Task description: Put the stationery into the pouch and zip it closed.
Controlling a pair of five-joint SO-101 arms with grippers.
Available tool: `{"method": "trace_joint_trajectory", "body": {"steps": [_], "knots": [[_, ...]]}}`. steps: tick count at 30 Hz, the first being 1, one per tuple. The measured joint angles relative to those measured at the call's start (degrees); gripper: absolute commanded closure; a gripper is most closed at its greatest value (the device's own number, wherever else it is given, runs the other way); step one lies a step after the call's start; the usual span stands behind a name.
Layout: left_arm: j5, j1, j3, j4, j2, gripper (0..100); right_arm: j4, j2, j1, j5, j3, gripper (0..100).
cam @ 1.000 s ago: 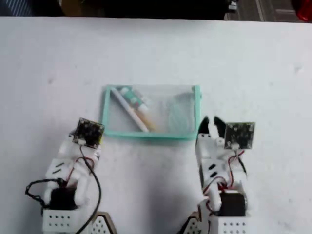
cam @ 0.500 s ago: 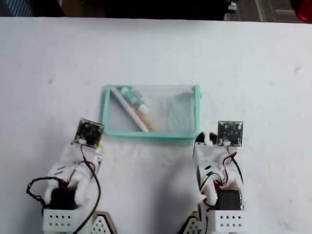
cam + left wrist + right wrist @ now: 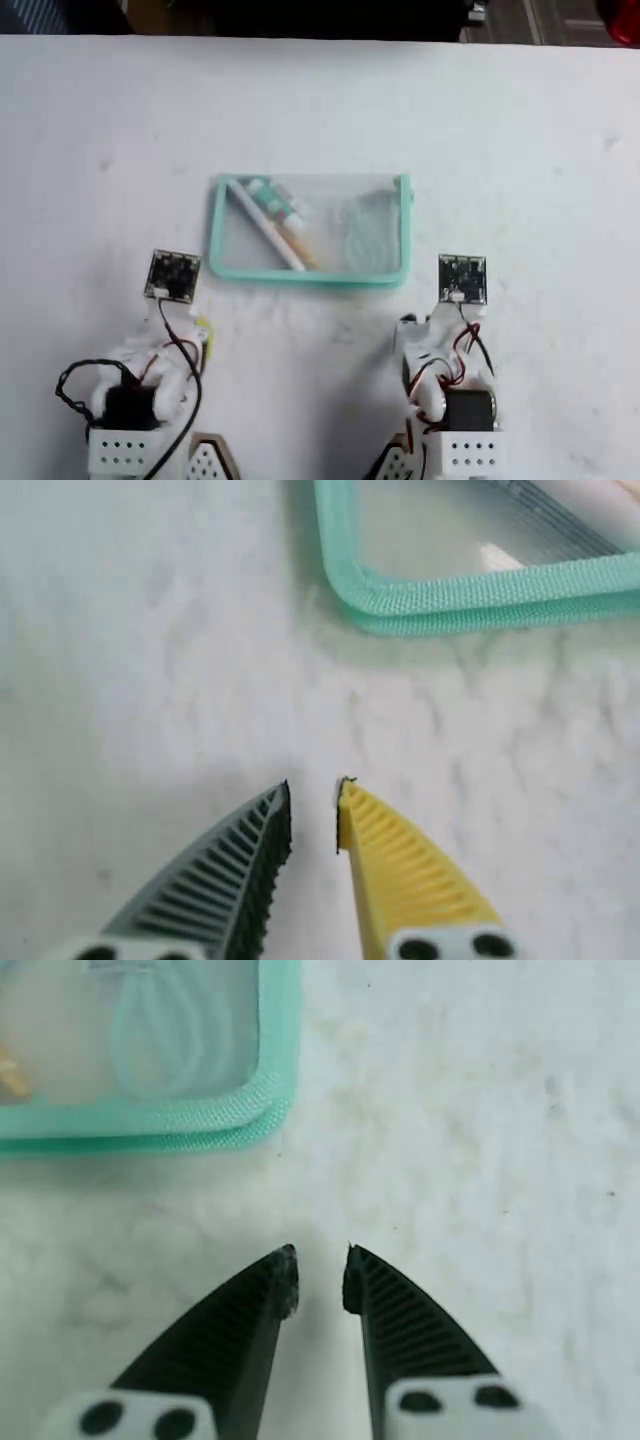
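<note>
I see white tabletop (image 3: 320, 110) all round the pouch (image 3: 308, 232). Both arms sit tucked off its near corners, left gripper (image 3: 313, 815) and right gripper (image 3: 320, 1278) barely parted.

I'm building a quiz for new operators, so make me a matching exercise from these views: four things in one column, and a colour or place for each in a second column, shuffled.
Column one:
1. pouch
2. left hand
3. right hand
4. pens

Column two:
A. both fingers black
B. lying inside the see-through mesh
C. teal border all round
D. one grey finger, one yellow finger

Pairs: 1-C, 2-D, 3-A, 4-B
</note>
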Motion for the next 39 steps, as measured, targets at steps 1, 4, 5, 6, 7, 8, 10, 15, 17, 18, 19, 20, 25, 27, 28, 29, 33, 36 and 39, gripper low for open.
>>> {"method": "trace_joint_trajectory", "body": {"steps": [1, 4, 5, 6, 7, 8, 10, 15, 17, 18, 19, 20, 25, 27, 28, 29, 33, 36, 39], "knots": [[0.00, 0.00, 0.00, 0.62, 0.00, 89, 0.26, 0.00, 0.00, 0.00, 0.00, 92.4], [0.00, 0.00, 0.00, 1.58, 0.00, 89, 0.26, 0.00, 0.00, 0.00, 0.00, 92.4], [0.00, 0.00, 0.00, 1.58, 0.00, 89, 0.26, 0.00, 0.00, 0.00, 0.00, 92.4], [0.00, 0.00, 0.00, 1.58, 0.00, 89, 0.44, 0.00, 0.00, 0.00, 0.00, 92.4], [-0.09, 0.00, 0.00, 1.58, 0.00, 90, 0.70, 0.00, 0.00, 0.00, 0.00, 92.4], [-0.26, 0.00, 0.00, 1.58, 0.00, 90, 0.88, 0.00, 0.00, 0.00, 0.00, 92.4], [-2.99, 0.00, 0.00, 1.58, 0.00, 90, 0.97, 0.00, 0.00, 0.00, 0.00, 92.4], [-4.22, 0.00, 0.00, 1.58, 0.00, 98, 0.97, 0.00, 0.00, 0.00, 0.00, 92.5], [-4.22, 0.00, 0.00, 1.58, 0.00, 97, 1.32, 0.00, 0.00, 0.00, 0.00, 92.5], [-4.22, 0.00, 0.00, 1.58, 0.00, 98, 1.93, 0.00, 0.00, 0.00, 0.00, 92.6], [-4.22, 0.00, 0.00, 1.58, 0.00, 98, 2.73, 0.00, 0.00, 0.00, 0.00, 92.8], [-4.22, 0.00, 0.00, 1.58, 0.00, 98, 3.43, 0.00, 0.00, 0.00, 0.00, 92.9], [-4.22, 0.00, 0.00, 1.58, 0.00, 98, 4.40, -0.09, -0.97, 0.00, 0.00, 93.0], [-4.22, 0.00, 0.00, 1.58, 0.00, 98, 4.40, -0.09, -0.97, 0.00, 0.00, 93.0], [-4.22, 0.00, 0.00, 1.58, 0.00, 98, 4.40, -0.09, -0.88, 0.00, 0.00, 93.0], [-4.22, 0.00, 0.00, 1.58, 0.00, 98, 4.40, -0.09, -0.88, 0.00, 0.00, 93.0], [-4.22, 0.00, 0.00, 1.58, 0.00, 98, 4.40, -0.09, -0.97, 0.00, 0.00, 93.0], [-4.48, 0.00, 0.00, 1.58, 0.00, 97, 4.40, -0.09, -0.97, 0.00, 0.00, 92.6], [-4.48, 0.00, 0.00, 1.58, 0.00, 97, 4.40, -0.09, -0.97, 0.00, 0.00, 92.6]]}}
